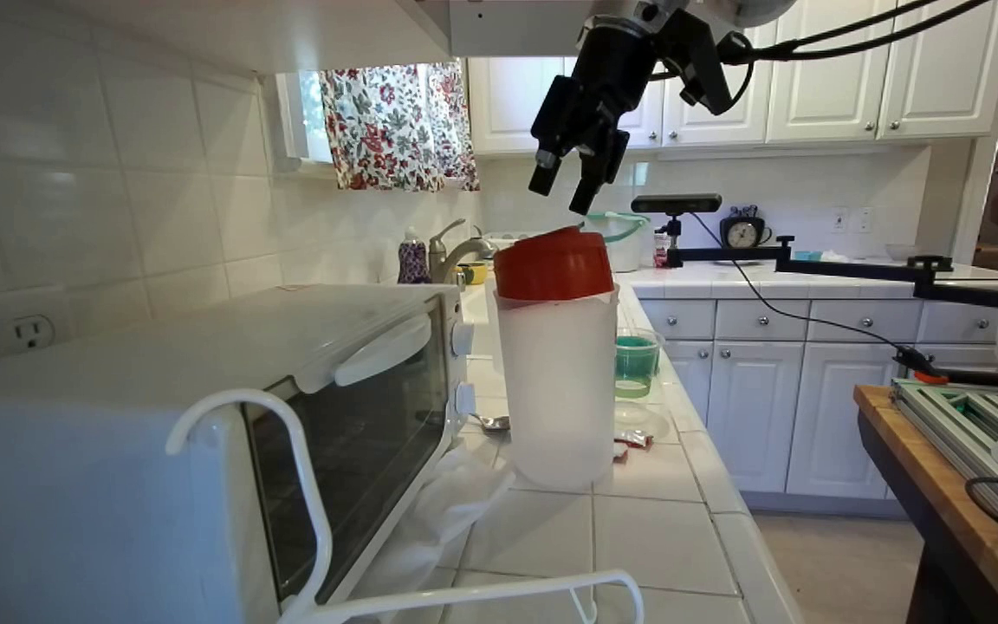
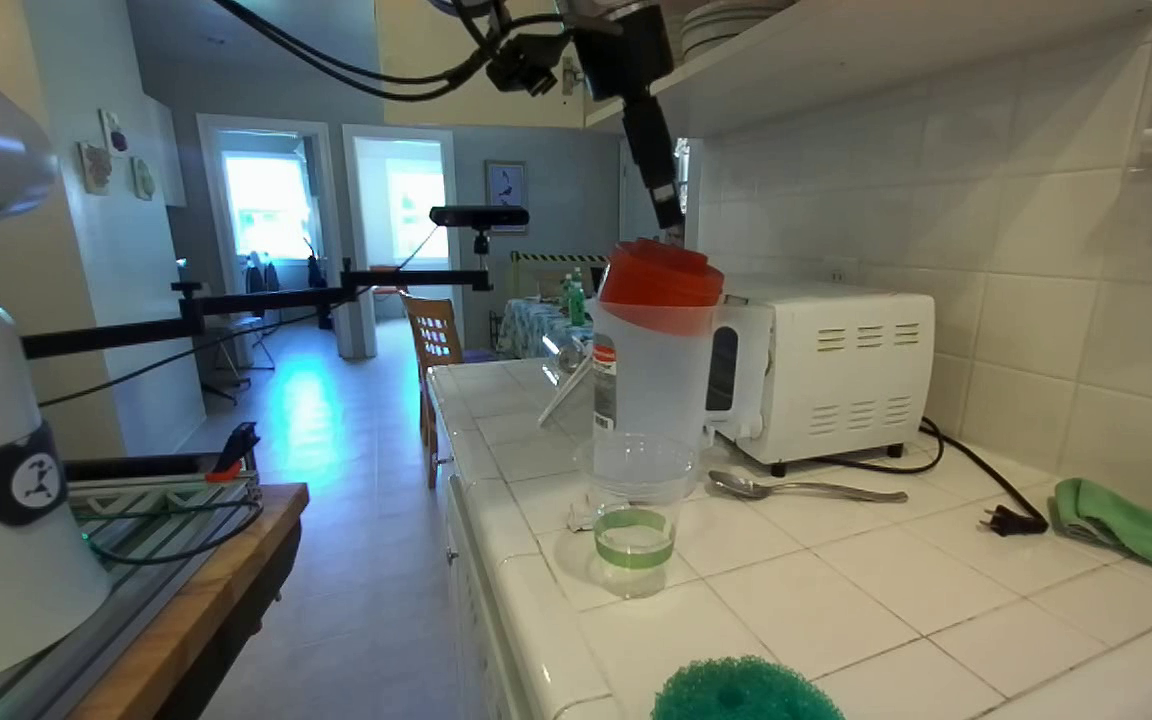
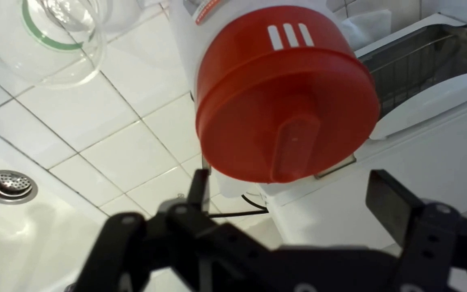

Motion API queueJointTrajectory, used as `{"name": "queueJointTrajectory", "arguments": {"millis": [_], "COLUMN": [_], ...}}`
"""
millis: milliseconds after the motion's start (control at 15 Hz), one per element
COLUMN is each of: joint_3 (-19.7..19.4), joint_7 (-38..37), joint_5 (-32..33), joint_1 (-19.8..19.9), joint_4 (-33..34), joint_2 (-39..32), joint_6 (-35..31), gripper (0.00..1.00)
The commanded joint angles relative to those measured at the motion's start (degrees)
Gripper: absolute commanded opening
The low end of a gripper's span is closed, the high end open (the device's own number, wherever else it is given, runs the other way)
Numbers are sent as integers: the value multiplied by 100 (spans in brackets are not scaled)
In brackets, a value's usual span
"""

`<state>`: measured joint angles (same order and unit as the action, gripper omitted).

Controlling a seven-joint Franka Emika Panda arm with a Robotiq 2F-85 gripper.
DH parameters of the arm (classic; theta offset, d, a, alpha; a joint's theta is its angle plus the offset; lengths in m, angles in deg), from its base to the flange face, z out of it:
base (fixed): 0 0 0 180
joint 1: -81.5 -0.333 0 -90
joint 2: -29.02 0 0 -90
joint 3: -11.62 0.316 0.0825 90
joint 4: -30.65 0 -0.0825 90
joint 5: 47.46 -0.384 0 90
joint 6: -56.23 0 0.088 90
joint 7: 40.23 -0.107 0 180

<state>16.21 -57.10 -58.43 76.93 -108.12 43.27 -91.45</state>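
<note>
My gripper [image 1: 562, 189] stands open above the counter, nothing between its fingers, in both exterior views and the wrist view. Just below its fingertips is a red lid [image 1: 555, 264] with a raised ridge on top. The lid sits tilted in the mouth of a tall, translucent white pitcher [image 1: 560, 390], which stands upright on the tiles. In the wrist view the lid [image 3: 249, 121] lies ahead of the spread fingers, apart from them as far as I can tell. The pitcher [image 2: 656, 380] carries a label on its side in an exterior view.
A white toaster oven [image 2: 851, 370] stands close beside the pitcher. Near it are a clear cup with a green band [image 2: 634, 540], a spoon [image 2: 806, 490] and a green scrubber [image 2: 746, 690]. A white wire rack [image 1: 313, 485] is in front; a sink [image 3: 55, 227] lies to one side.
</note>
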Motion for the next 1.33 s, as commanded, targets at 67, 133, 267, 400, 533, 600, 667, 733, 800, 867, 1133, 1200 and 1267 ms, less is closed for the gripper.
{"name": "queueJointTrajectory", "arguments": {"millis": [67,133,267,400,533,600,667,733,800,867,1133,1200,1267], "joint_3": [-48,-44,-35,-26,-24,-24,-25,-24,-23,-23,-19,-8,3], "joint_7": [248,245,236,232,232,241,246,245,245,242,232,211,184], "joint_5": [-286,-289,-265,-221,-214,-218,-222,-219,-221,-220,-225,-210,-175], "joint_1": [-60,-56,-45,-31,-26,-28,-28,-26,-25,-23,-22,-24,-21], "joint_4": [162,179,216,260,316,335,358,381,397,423,464,430,400], "joint_2": [-222,-262,-345,-422,-503,-541,-580,-615,-642,-682,-696,-631,-582], "joint_6": [84,94,86,63,47,33,24,21,23,23,40,37,24], "gripper": [97,95,85,61,44,35,28,20,13,5,7,7,7]}}
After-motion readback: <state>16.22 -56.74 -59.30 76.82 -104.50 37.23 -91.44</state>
